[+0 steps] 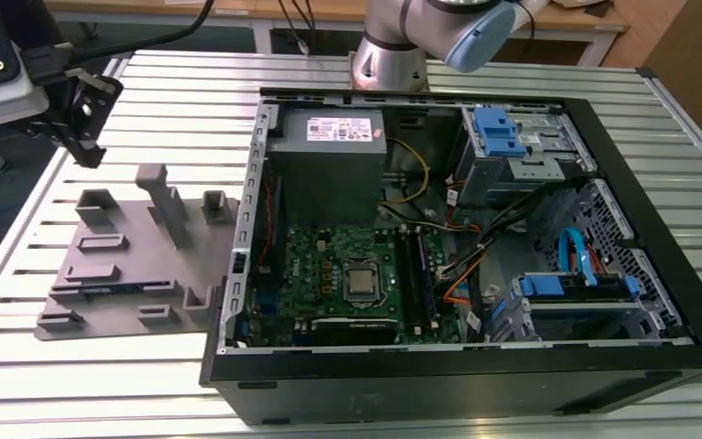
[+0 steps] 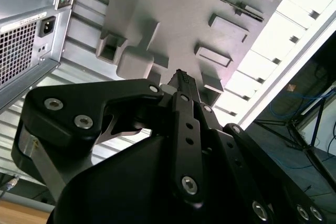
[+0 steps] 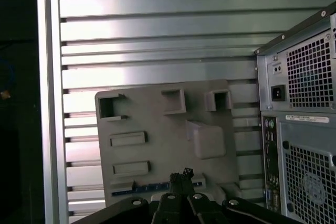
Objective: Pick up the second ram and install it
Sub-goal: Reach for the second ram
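Note:
My gripper [image 1: 87, 154] hangs above the far end of a grey holder tray [image 1: 132, 274], at the exterior view's left, outside the computer case. Its fingertips [image 3: 181, 173] are pressed together with nothing between them, and the second wrist view shows the gripper [image 2: 181, 77] the same way. Right under the tips, a thin dark-blue strip with pale marks [image 3: 149, 187] stands in the tray's holders; it looks like the second ram. The green motherboard [image 1: 326, 265] with its long black memory slots [image 1: 419, 274] lies inside the open case [image 1: 643, 357].
The tray [image 3: 157, 129] carries several raised holders and a taller post [image 1: 162, 206]. The case's rear panel [image 3: 307, 129] stands close beside the tray. The slatted metal table [image 1: 143, 393] ends just past the tray's left side.

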You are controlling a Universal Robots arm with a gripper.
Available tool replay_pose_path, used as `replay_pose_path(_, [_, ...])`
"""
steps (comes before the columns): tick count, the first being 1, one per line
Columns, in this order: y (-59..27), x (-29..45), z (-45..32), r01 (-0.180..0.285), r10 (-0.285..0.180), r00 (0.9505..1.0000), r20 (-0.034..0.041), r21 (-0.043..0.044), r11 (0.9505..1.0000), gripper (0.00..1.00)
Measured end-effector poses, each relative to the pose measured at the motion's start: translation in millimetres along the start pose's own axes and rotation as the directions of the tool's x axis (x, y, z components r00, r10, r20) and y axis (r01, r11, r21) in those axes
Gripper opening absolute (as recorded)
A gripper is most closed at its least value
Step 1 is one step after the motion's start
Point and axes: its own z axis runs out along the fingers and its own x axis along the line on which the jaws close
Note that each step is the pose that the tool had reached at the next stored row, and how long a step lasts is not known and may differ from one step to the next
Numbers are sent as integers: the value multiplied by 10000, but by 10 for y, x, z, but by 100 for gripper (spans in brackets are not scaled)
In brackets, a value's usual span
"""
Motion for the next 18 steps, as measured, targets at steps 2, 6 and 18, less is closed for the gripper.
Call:
replay_pose_path(2, [-3,14,32,-1,1,10000,-1,3,10000,7])
replay_pose_path(6, [-13,41,86,1,-1,10000,-1,6,10000,7])
replay_pose_path(18, [-37,112,230,0,0,10000,-1,6,10000,7])
